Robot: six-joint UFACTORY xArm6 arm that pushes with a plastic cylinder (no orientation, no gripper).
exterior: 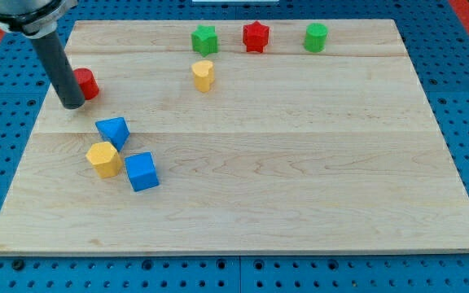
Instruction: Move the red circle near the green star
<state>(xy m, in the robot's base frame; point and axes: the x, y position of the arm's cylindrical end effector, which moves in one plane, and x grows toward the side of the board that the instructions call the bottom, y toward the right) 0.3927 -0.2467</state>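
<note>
The red circle (86,84) lies near the board's left edge, partly hidden behind my rod. My tip (72,104) rests on the board, touching or just left of and below the red circle. The green star (204,39) sits at the view's top, left of centre, well to the right of the red circle.
A red star (256,37) and a green circle (316,37) lie right of the green star. A yellow heart-like block (203,76) sits below the green star. A blue triangle-like block (113,130), a yellow hexagon (103,158) and a blue cube (142,171) cluster at lower left.
</note>
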